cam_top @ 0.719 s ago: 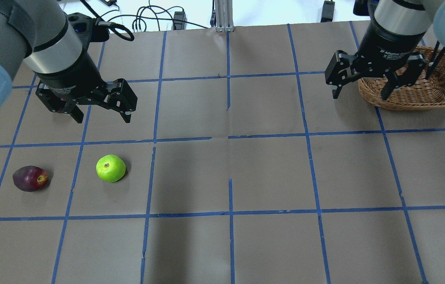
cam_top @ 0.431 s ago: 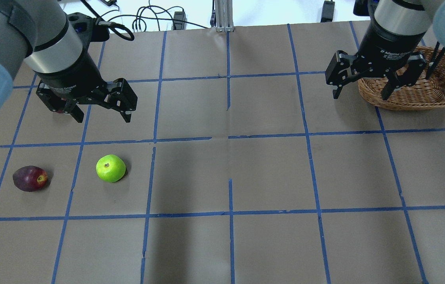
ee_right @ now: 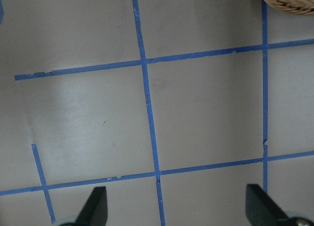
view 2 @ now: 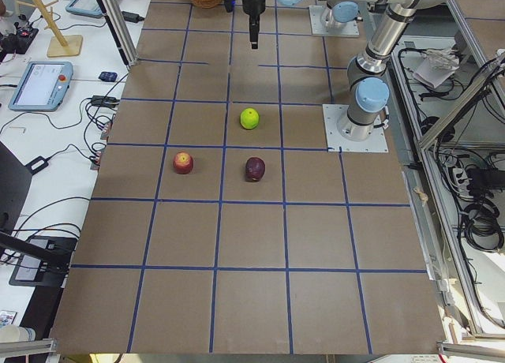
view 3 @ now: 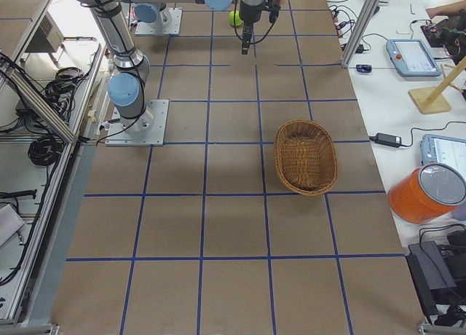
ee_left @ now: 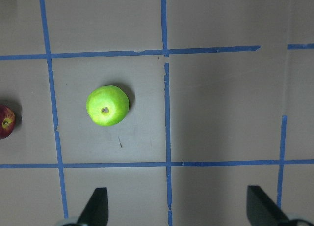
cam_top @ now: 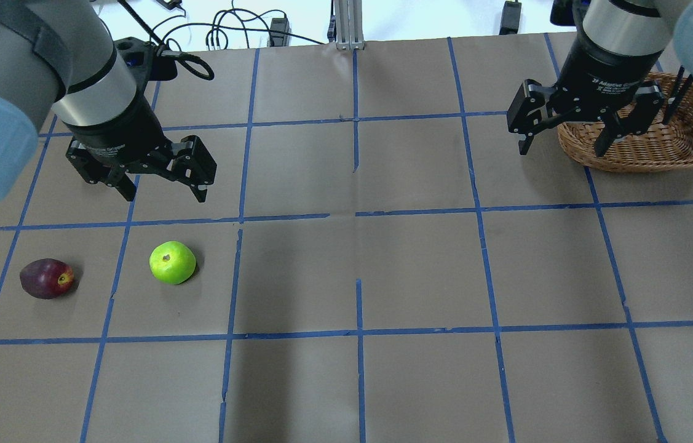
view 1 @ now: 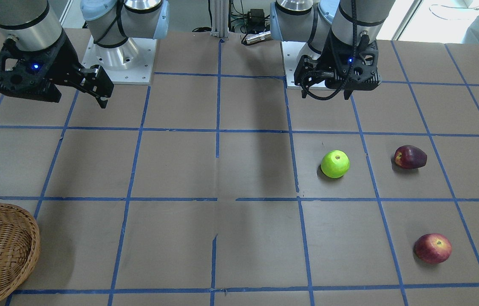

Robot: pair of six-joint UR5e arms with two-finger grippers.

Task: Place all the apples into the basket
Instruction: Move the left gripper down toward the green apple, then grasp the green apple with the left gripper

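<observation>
Left gripper (cam_top: 165, 195) moved nearer green apple (cam_top: 172, 263), wide open, empty. Right gripper (cam_top: 561, 149) stayed by basket (cam_top: 647, 154), wide open, empty. Likely green apple grabbed first.

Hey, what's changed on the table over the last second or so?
The left pincer, open and empty, has shifted slightly toward the green apple. Nothing was gripped or released. The right pincer, the green apple, the maroon apple and the basket stayed put.
</observation>
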